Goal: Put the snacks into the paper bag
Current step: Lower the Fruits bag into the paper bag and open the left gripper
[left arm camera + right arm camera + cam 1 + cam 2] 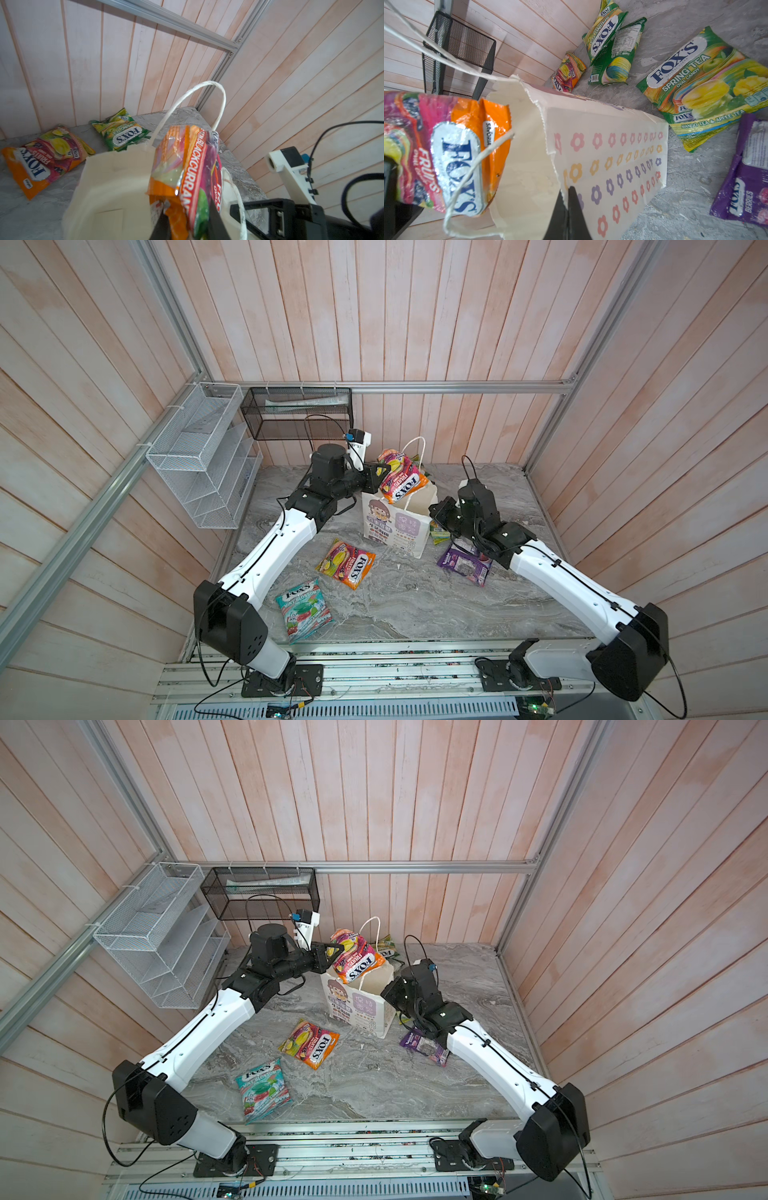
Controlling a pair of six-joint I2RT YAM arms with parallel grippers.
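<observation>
The white paper bag point(411, 543) point(365, 1011) stands upright mid-table, mouth open. My left gripper point(383, 472) point(187, 226) is shut on an orange-pink FOX'S packet point(402, 483) point(187, 166), holding it tilted over the bag's mouth with its lower end just inside. My right gripper point(435, 509) point(567, 199) is shut on the rim of the bag's flowered side wall point(602, 162). Other snacks lie on the table: an orange-pink one point(347, 564), a teal-red one point(303, 610), a purple one point(465, 566) and green ones point(702, 89) point(608, 41).
A white wire rack point(203, 456) and a black mesh basket point(299, 414) hang on the back left wall. Behind the bag, by the wall, lie an orange-pink packet point(45, 158) and a green packet point(122, 133). Wooden walls close in three sides.
</observation>
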